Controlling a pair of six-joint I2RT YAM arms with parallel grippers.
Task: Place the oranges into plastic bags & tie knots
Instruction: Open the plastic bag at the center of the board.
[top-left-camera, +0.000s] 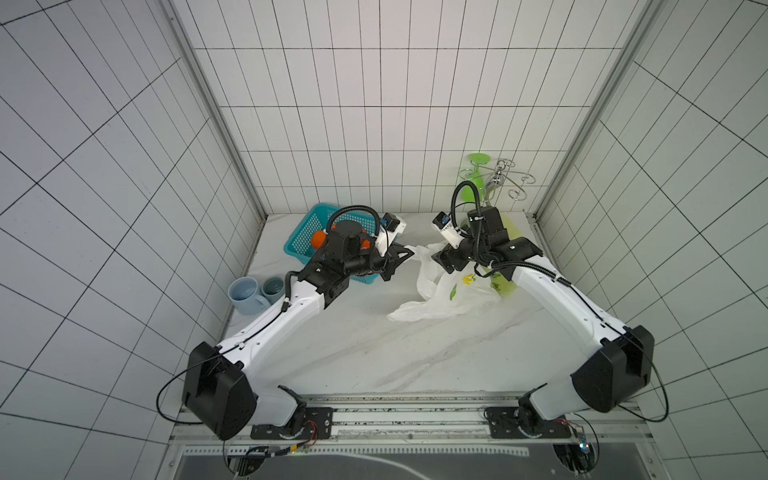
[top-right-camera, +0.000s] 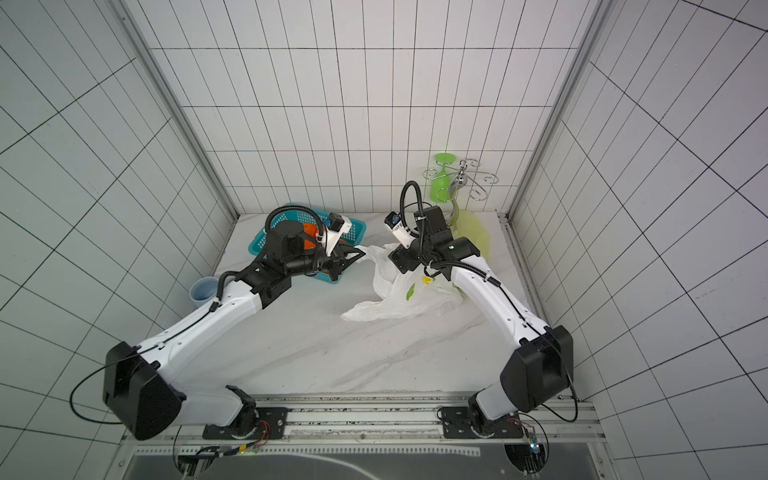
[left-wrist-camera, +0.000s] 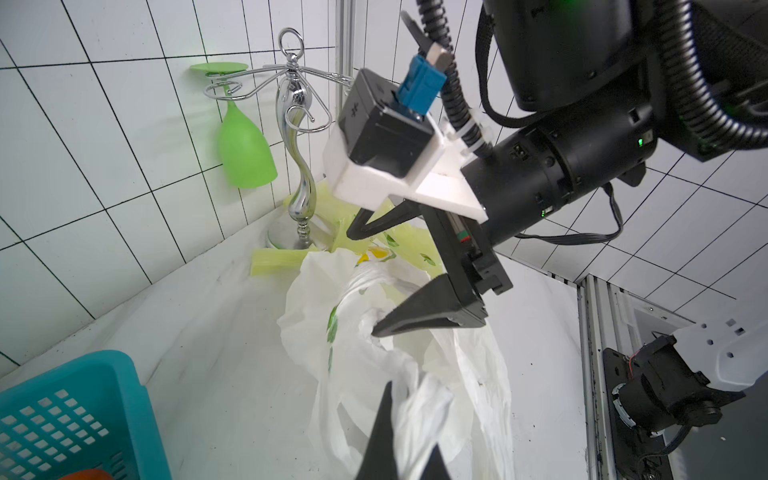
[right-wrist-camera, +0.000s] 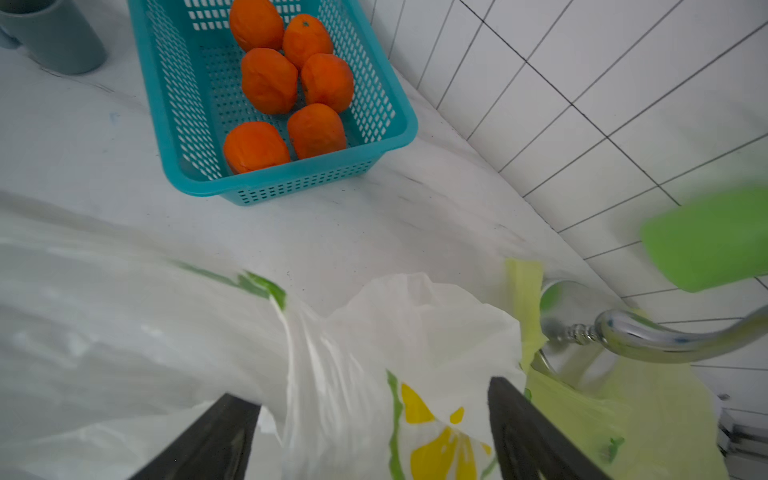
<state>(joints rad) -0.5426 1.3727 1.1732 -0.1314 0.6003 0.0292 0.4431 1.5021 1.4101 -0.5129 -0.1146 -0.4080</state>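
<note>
Looking at the fruit first: all 6 oranges (right-wrist-camera: 269, 81) sit in the teal basket (right-wrist-camera: 291, 189), at the back of the surface (top-left-camera: 374, 353) on the left side. None is in a bag yet, as far as we can see.

The white bag (top-left-camera: 449, 291) w/ the lemon prints lies crumpled on the surface, near the basket but not touching it. The left jaws are pressed together, & in the left wrist view they pinch a bit of the white bag's thin rim. In both top views that rim lifts up toward them. The right jaws stand wide apart, w/ another part of the rim between them; they do not squeeze it. So we think the step now is opening the bag's mouth: one side is held, the other not caught.

The yellow-green bag (right-wrist-camera: 648, 415) lies behind the white one, by the foot of the shiny glass stand (left-wrist-camera: 301, 199). No jaws hold it.

No knots are tied. Both bags look empty, tho we can't see deep inside the white one. We judge the job is right at its start: 6 oranges to move, 2 bags to fill, 2 knots to tie.
</note>
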